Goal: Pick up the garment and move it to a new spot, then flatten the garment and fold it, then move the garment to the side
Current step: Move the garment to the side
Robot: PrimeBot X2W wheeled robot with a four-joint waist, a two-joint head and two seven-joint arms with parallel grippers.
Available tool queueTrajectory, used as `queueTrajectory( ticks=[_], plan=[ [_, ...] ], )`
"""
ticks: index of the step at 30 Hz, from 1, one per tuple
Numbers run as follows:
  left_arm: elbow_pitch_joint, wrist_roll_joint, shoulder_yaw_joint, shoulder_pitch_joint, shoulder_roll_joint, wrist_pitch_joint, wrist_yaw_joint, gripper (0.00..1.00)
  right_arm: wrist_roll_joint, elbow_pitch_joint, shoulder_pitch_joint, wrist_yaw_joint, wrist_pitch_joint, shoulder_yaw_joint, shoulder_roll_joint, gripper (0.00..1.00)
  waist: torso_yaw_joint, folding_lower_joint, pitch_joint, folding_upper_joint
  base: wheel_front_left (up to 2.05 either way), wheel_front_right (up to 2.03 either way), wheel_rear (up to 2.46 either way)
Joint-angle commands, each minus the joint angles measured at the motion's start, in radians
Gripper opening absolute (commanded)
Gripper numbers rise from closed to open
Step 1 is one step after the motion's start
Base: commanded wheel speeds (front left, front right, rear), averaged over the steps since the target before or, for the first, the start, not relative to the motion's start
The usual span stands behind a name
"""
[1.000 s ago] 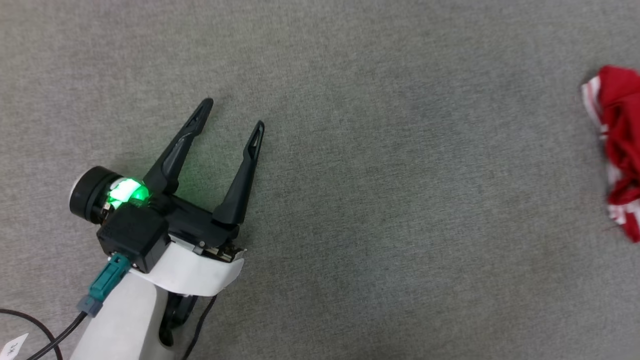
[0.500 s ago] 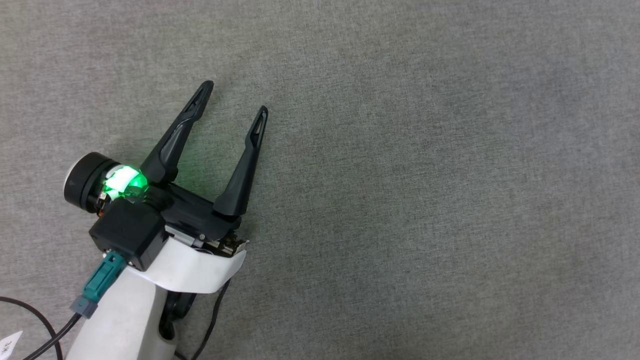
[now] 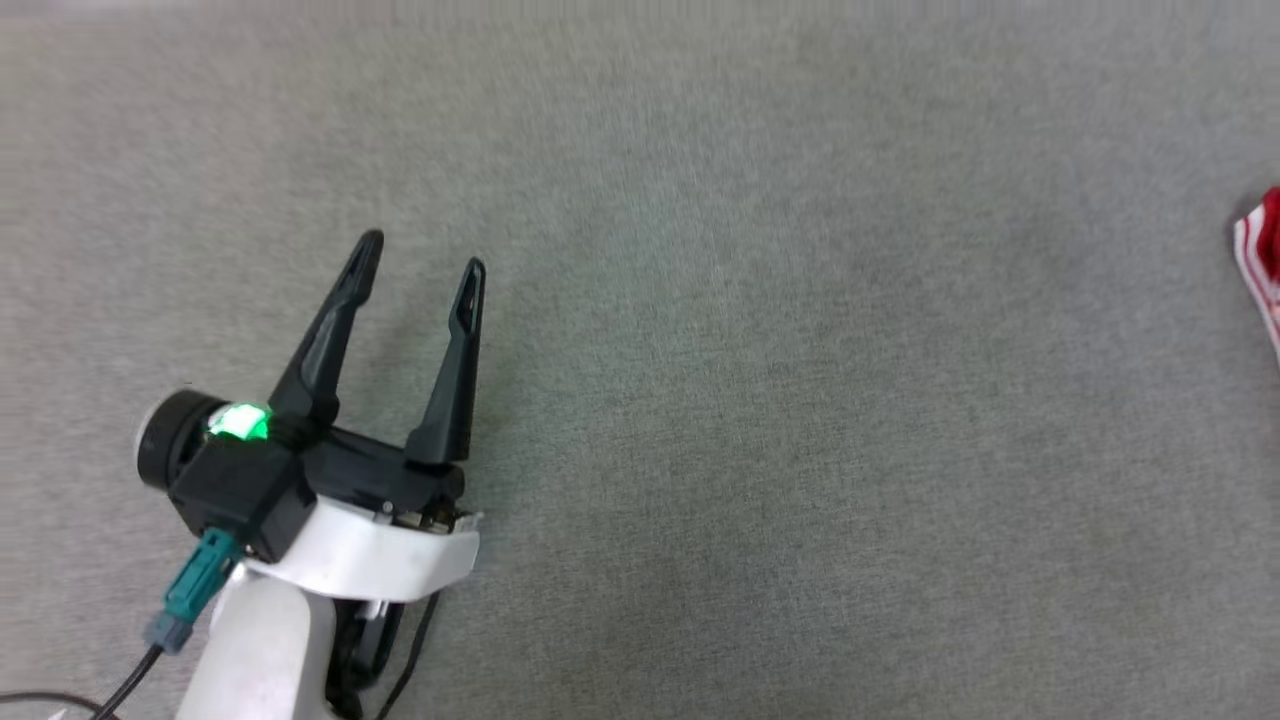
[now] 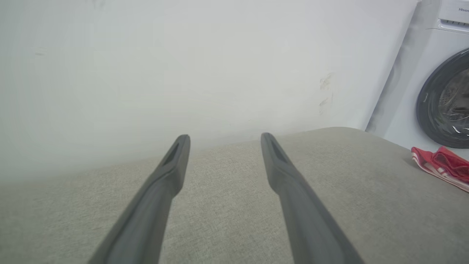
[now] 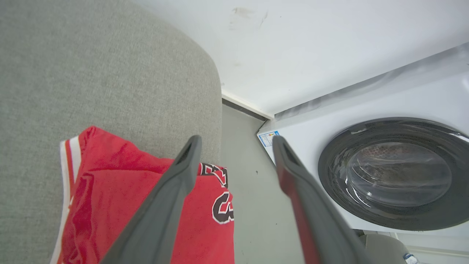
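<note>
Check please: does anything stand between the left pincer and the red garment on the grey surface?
Nothing visible does. In the head view, bare grey surface lies between the open left pincer and the garment at the right edge. The left wrist view agrees.

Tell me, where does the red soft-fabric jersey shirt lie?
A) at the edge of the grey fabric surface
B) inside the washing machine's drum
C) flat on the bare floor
A: the red jersey shirt rests on the grey fabric surface by its rounded edge, near the white front-loading washing machine.
</note>
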State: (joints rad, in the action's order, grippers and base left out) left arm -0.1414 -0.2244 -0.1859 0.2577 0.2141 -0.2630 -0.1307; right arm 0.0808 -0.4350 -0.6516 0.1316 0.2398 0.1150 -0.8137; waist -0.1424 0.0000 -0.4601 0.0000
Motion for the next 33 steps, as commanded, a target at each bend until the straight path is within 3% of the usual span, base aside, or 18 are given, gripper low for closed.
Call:
queueTrajectory(
  ticks=[1,4,5,11,20,24,33],
  plan=[
    [0.005,0.000,0.013,-0.026,-0.014,-0.002,0.001,1.00,-0.002,0.024,0.019,-0.002,-0.023,-0.027,0.027,1.00,0.027,0.0000,0.096,0.0000,0.00,0.00,0.00],
    [0.014,0.003,0.048,-0.072,-0.041,-0.002,0.002,1.00,-0.020,0.085,0.055,-0.002,-0.076,-0.077,0.101,1.00,0.051,0.0000,0.162,0.0000,0.00,0.00,0.00],
    [0.015,0.006,0.075,-0.096,-0.059,-0.002,0.005,1.00,-0.027,0.137,0.079,-0.001,-0.115,-0.134,0.163,1.00,0.067,0.0000,0.193,0.0000,0.00,0.00,0.00],
    [0.032,0.015,0.132,-0.171,-0.100,-0.002,0.007,1.00,0.005,0.315,0.228,-0.001,-0.189,-0.243,0.369,1.00,0.125,0.0000,0.278,0.0000,0.00,0.00,0.00],
    [0.054,0.030,0.158,-0.248,-0.140,-0.002,0.006,1.00,0.061,0.568,0.504,-0.001,-0.279,-0.272,0.666,1.00,0.185,0.0000,0.343,0.0000,0.00,0.00,0.00],
    [0.051,0.055,0.146,-0.260,-0.142,-0.002,0.004,1.00,0.076,0.588,0.596,-0.001,-0.330,-0.261,0.725,1.00,0.203,0.0000,0.352,0.0000,0.00,0.00,0.00],
    [0.094,0.090,0.149,-0.291,-0.152,-0.002,0.002,1.00,0.084,0.498,0.692,-0.001,-0.428,-0.218,0.753,1.00,0.211,0.0000,0.373,0.0000,0.00,0.00,0.00]
  ],
)
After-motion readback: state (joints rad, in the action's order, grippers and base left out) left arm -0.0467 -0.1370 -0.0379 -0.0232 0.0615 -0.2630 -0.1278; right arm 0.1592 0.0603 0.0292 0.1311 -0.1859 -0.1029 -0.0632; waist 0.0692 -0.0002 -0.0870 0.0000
